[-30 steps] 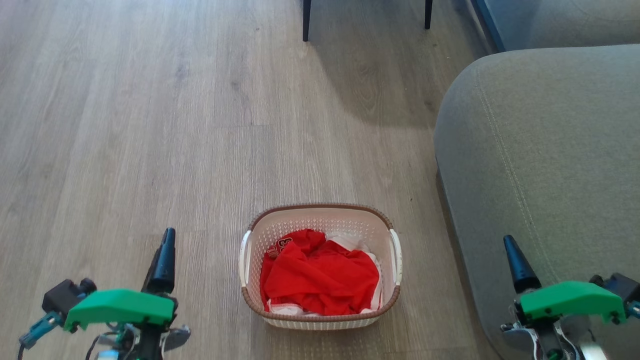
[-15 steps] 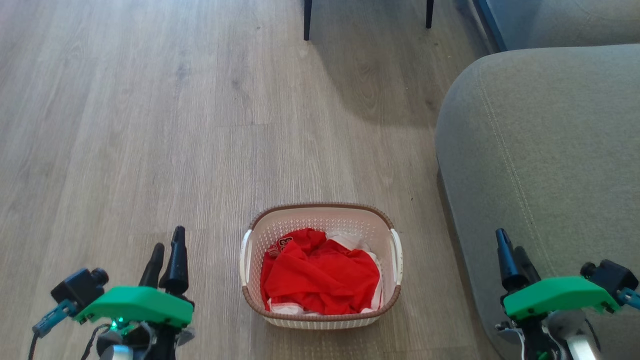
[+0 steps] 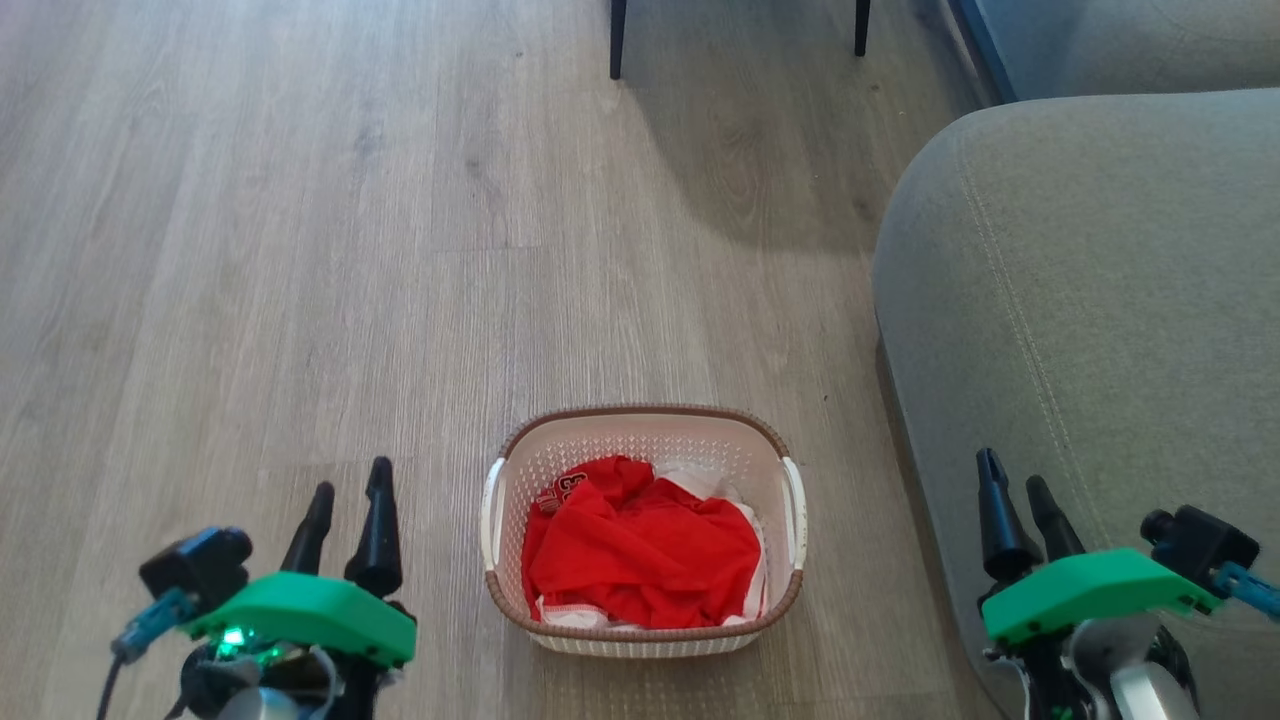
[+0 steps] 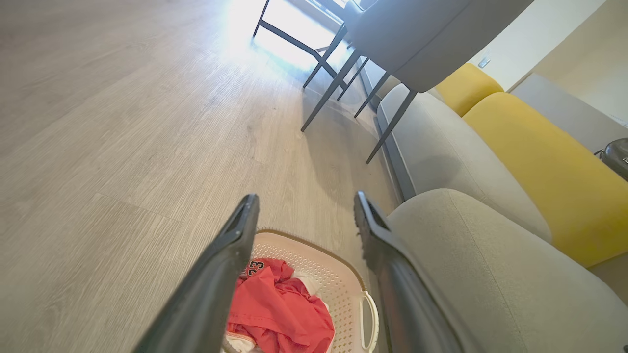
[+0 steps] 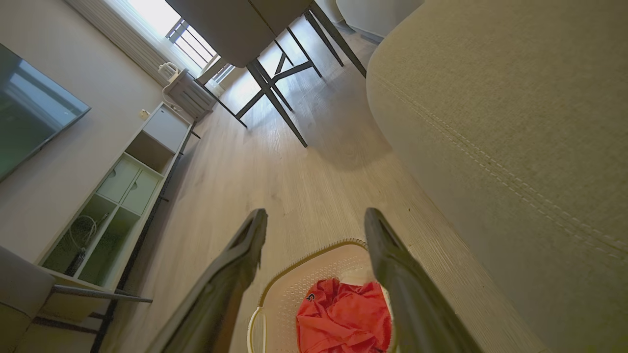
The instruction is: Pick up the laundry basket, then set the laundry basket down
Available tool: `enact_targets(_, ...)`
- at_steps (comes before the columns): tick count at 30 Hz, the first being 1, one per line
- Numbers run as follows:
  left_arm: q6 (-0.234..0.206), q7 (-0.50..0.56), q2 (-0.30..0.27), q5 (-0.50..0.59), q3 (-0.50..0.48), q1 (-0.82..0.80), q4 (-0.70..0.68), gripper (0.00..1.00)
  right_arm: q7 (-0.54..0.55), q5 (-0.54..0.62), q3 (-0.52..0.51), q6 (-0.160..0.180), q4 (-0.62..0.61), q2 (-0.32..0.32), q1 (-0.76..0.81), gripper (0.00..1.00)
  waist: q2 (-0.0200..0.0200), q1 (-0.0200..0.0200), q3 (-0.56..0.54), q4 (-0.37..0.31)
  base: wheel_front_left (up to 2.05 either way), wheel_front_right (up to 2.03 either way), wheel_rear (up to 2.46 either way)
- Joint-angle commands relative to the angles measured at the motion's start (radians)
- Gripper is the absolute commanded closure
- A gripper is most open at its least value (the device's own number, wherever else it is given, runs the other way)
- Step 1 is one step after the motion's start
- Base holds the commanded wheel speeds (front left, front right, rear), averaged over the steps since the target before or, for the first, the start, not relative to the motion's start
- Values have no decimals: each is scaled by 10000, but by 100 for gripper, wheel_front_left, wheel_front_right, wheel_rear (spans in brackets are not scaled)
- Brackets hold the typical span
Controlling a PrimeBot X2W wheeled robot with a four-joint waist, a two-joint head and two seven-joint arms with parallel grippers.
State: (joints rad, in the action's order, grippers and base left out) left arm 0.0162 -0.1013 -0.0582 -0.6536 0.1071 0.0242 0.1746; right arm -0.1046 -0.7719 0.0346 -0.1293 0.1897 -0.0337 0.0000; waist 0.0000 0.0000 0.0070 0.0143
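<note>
Both released: left end effector (image 3: 351,478), right end effector (image 3: 1011,468) | laundry basket (image 3: 640,445) free | right-wrist: cabinet (image 5: 132,181)

Pale wood floor (image 3: 300,250) throughout. Grey sofa (image 3: 1100,300) at right edge; dark chair legs (image 3: 617,40) top centre. Right wrist view: shelf unit (image 5: 132,181), TV (image 5: 29,113) left.

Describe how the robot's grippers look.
The left gripper and right gripper each have two long tapered black fingers above a green cover, with a black camera and blue cable plug beside it. A green light glows under the left cover.
</note>
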Motion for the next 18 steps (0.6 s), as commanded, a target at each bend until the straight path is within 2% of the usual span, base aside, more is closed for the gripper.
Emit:
enact_targets(1, -57, -186, -150, 372, -99, -186, -453, 0, -150, 340, 213, -8, -419, -107, -341, 0, 0, 0, 4, 1, 0, 0, 0)
enact_targets(18, -583, -683, -404, 2587, 400, -168, -505, 0, -648, 2234, 580, -10, -474, -127, -363, 0, 0, 0, 87, 11, 0, 0, 0)
